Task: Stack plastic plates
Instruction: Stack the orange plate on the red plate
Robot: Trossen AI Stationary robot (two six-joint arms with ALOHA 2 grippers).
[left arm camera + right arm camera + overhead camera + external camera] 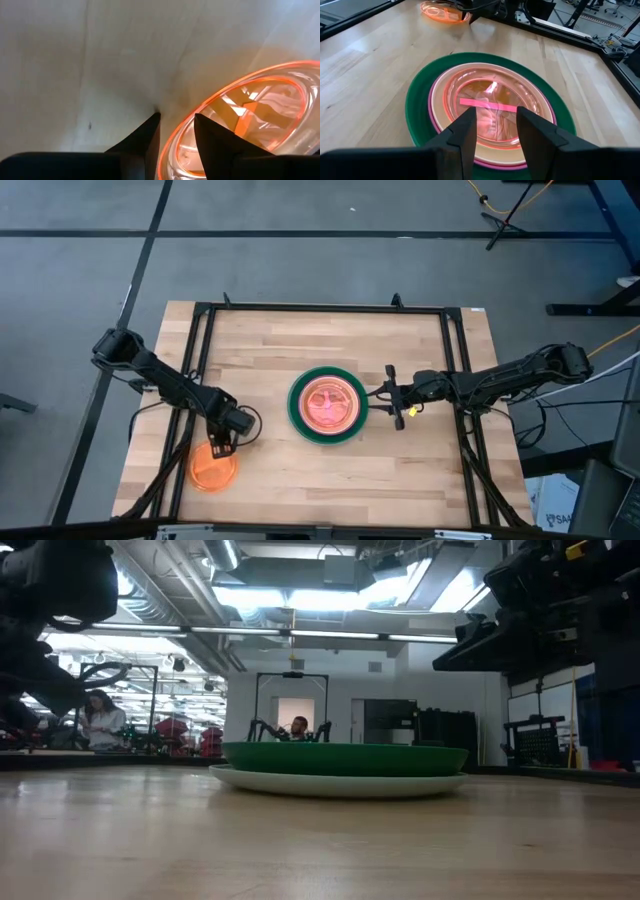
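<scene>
A stack of plates sits mid-table (pixel 327 406). A pale plate (pixel 340 783) is at the bottom, then the dark green plate (pixel 415 115), a magenta rim (pixel 433 107), a peach plate (pixel 441 82) and a translucent pink-red plate (pixel 490 107) on top. The orange plate (pixel 213 469) lies near the table's near-left corner. My left gripper (pixel 222 443) is at that plate's far edge, part open around its rim. My right gripper (pixel 386 395) hovers level at the stack's right edge, its fingers a little apart and touching nothing. My left gripper straddles the orange plate's rim (pixel 172 145) on the side facing the table's far edge. One finger (pixel 215 145) is inside the plate and the other outside, coming down from above at a slant. I cannot tell whether the plate rests on the table or is just clear of it.
The black frame rails (pixel 205 360) run along the table's left, right and far sides. Bare wood (pixel 330 480) lies between the orange plate and the stack and along the near edge. People and equipment show in the room behind the table (pixel 100 720).
</scene>
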